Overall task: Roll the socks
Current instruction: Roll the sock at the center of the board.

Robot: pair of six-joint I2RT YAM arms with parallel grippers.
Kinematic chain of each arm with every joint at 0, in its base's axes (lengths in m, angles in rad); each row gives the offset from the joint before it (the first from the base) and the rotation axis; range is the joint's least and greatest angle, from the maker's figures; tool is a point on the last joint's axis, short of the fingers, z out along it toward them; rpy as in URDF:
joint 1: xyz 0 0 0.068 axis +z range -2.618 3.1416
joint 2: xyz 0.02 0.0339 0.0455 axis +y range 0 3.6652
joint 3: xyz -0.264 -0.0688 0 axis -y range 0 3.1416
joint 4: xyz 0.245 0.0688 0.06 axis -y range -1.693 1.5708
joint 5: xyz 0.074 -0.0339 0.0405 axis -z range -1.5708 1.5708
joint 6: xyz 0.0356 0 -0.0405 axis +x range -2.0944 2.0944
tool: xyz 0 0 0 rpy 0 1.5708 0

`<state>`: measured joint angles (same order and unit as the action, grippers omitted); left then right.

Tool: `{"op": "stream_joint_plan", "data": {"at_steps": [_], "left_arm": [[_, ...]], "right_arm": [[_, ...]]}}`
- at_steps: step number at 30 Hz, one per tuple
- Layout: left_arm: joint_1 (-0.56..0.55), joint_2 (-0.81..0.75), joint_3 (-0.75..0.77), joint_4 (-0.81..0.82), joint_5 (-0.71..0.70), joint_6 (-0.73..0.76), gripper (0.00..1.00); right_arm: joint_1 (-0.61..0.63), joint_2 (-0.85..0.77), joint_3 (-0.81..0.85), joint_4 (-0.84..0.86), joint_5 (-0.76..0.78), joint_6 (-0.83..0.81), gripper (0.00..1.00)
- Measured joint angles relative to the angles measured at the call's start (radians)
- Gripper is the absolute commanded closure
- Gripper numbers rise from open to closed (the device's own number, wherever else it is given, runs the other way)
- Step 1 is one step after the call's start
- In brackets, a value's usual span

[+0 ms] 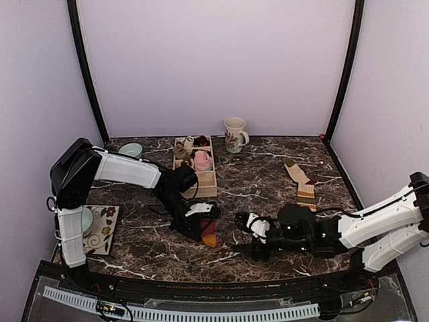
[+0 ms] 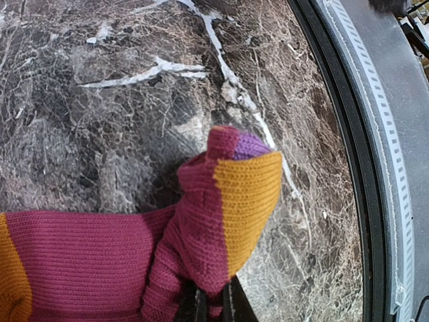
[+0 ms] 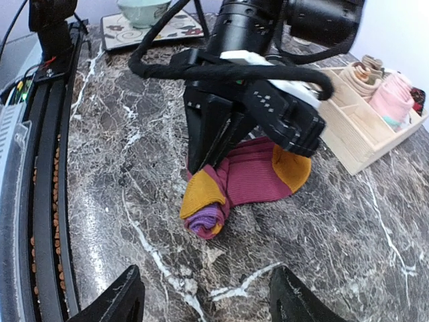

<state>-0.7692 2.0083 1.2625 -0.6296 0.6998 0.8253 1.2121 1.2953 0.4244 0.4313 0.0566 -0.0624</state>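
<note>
A striped maroon, orange and purple sock (image 1: pixel 207 233) lies on the marble table, its near end curled into a small roll (image 3: pixel 209 201). My left gripper (image 1: pixel 198 225) is shut on that rolled end; in the left wrist view the knit (image 2: pixel 228 201) bunches between the closed black fingers (image 2: pixel 198 305). My right gripper (image 3: pixel 204 302) is open and empty, above the table to the right of the roll, fingers (image 3: pixel 114 298) apart. It also shows in the top view (image 1: pixel 247 235). A beige sock with a striped cuff (image 1: pixel 300 182) lies flat at the right.
A wooden divided box (image 1: pixel 204 184) holds a pink bundle (image 1: pixel 201 160), beige socks (image 1: pixel 182 149) and a dark bundle. A mug (image 1: pixel 234 134) stands to the right of its back end. A green bowl (image 1: pixel 131 149) sits at back left, a floral coaster (image 1: pixel 104 228) at front left. The table's black front rail (image 3: pixel 47 168) is close.
</note>
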Motion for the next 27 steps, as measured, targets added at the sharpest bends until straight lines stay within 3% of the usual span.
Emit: {"op": "stream_joint_plan", "data": {"at_steps": [13, 27], "left_arm": [[0.001, 0.021, 0.031, -0.035, -0.001, -0.017, 0.99], [0.001, 0.026, 0.039, -0.047, -0.002, -0.015, 0.99]], "right_arm": [[0.044, 0.348, 0.227, 0.01, 0.014, -0.315, 0.46], [0.044, 0.527, 0.332, 0.027, -0.001, -0.475, 0.56]]}}
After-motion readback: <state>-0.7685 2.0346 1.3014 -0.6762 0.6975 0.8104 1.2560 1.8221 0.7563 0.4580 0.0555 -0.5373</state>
